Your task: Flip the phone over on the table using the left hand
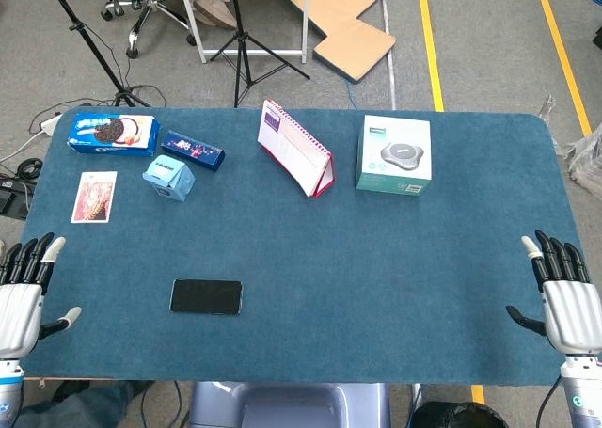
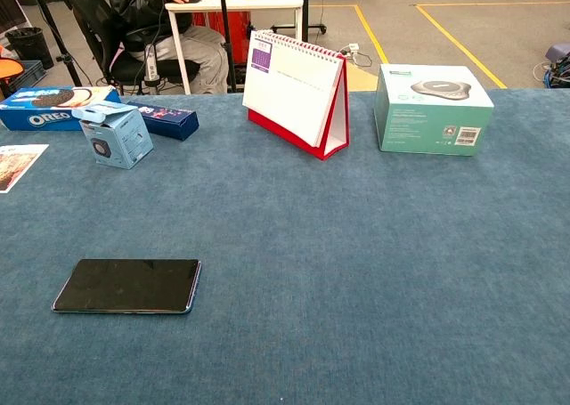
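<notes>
A black phone (image 1: 206, 296) lies flat on the blue table (image 1: 376, 277), dark glossy face up, left of centre near the front edge; the chest view shows the phone (image 2: 127, 286) at lower left. My left hand (image 1: 23, 292) hovers over the table's front left corner, fingers spread, holding nothing, well to the left of the phone. My right hand (image 1: 562, 292) hovers over the front right corner, fingers apart and empty. Neither hand shows in the chest view.
Along the back stand an Oreo box (image 1: 113, 133), a dark blue box (image 1: 192, 150), a light blue box (image 1: 169, 178), a red-edged desk calendar (image 1: 296, 148) and a teal speaker box (image 1: 394, 153). A photo card (image 1: 94, 197) lies at the left.
</notes>
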